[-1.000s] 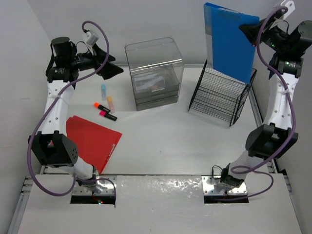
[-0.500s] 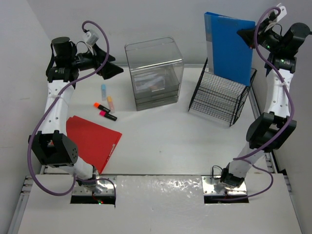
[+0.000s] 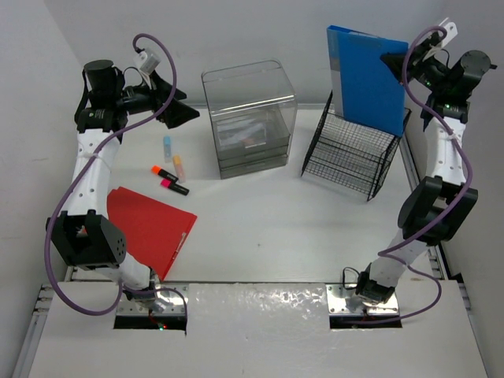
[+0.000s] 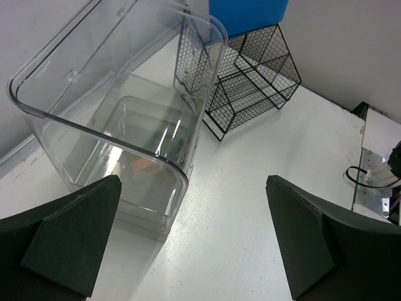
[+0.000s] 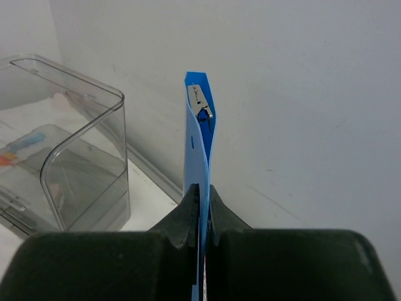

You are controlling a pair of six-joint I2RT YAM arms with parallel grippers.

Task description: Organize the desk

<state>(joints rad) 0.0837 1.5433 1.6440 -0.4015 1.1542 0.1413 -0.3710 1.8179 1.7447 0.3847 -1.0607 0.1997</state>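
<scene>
Right gripper (image 3: 394, 61) pinched blue folder (image 3: 366, 75) upright at wire rack (image 3: 350, 157), far right desk (image 3: 268, 228) corner. Filing step; next likely needed straight lowering into rack. Left gripper (image 3: 177, 110) spread, empty.

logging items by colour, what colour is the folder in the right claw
The folder is blue, clearest in the top external view.

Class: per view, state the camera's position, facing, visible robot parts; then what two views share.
Top external: overhead behind bases, facing down at the desk; left arm and right arm.
Left wrist: on left arm, facing drawer box and wire rack; left fingers open.
Right wrist: on right arm, facing the wall; right fingers pinch blue folder.
Shared: all see drawer box.
</scene>
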